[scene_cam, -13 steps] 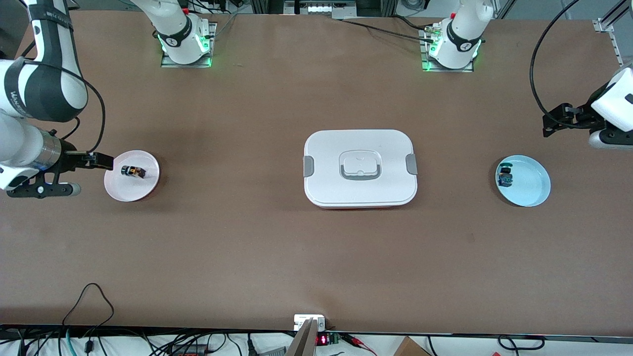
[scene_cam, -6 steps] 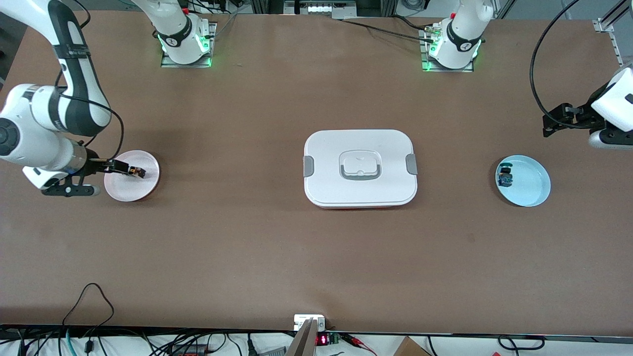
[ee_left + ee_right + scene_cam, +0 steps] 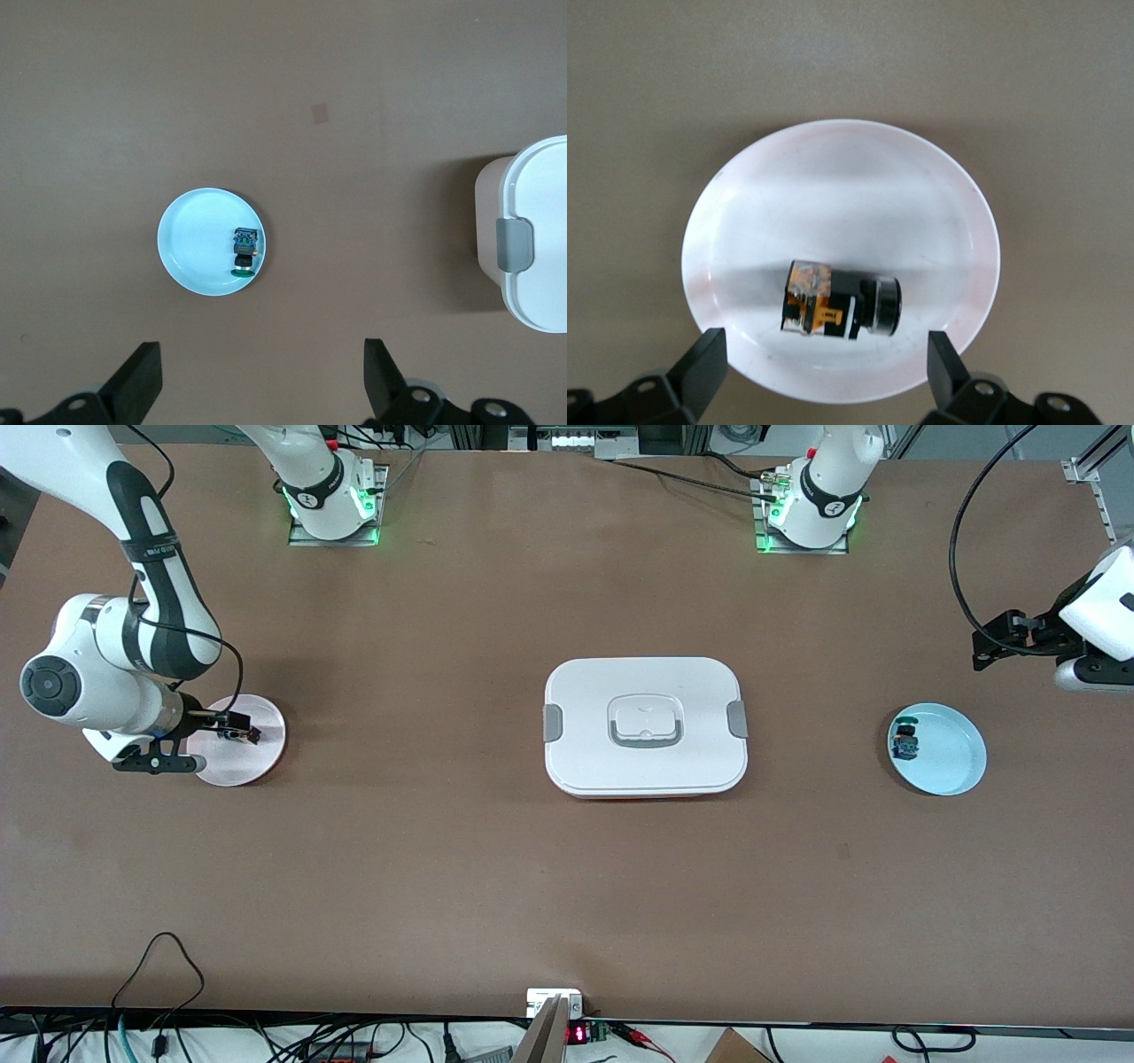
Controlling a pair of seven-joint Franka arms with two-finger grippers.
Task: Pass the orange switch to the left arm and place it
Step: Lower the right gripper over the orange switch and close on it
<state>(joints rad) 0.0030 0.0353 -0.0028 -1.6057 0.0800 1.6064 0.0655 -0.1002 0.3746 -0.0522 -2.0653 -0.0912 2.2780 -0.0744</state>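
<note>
Switch (image 3: 840, 307) is lying on its side in pink plate (image 3: 842, 204), toward right arm's end. Right gripper (image 3: 232, 731) is hanging over it w/ fingers apart; best to center on the body before closing. Left gripper (image 3: 257, 390), also spread, is waiting above blue plate (image 3: 190, 239). Box (image 3: 645, 726) is sitting mid-table.

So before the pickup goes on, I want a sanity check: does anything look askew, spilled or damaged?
Nothing stands out. The orange switch lies on its side in the pink plate under the open right gripper. The box sits closed.
</note>
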